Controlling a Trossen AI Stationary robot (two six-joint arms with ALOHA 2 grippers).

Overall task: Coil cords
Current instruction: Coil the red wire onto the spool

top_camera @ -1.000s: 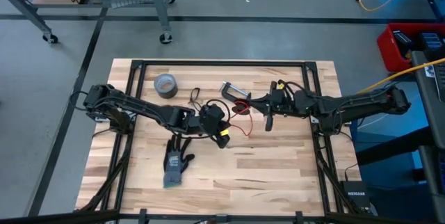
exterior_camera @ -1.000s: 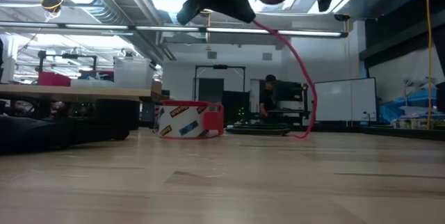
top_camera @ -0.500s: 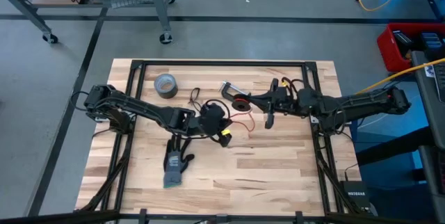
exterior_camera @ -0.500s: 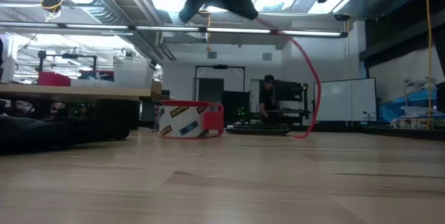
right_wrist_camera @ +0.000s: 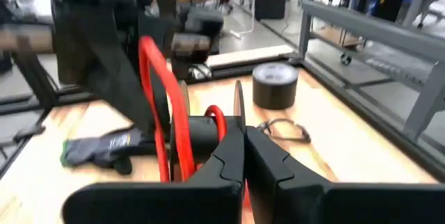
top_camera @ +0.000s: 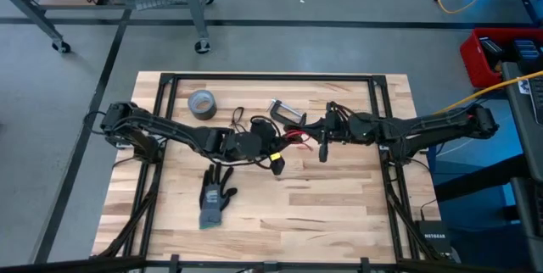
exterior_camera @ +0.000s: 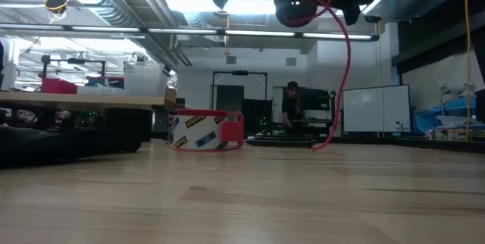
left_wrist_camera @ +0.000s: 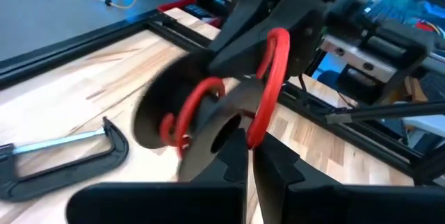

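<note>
High view: one red cord (top_camera: 294,136), one black cord (top_camera: 237,119).

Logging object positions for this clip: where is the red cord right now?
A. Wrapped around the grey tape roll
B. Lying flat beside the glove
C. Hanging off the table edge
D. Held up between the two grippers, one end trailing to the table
D: the red cord loops up between the left gripper and right gripper at mid-table, and its lower end trails down to the table.
</note>
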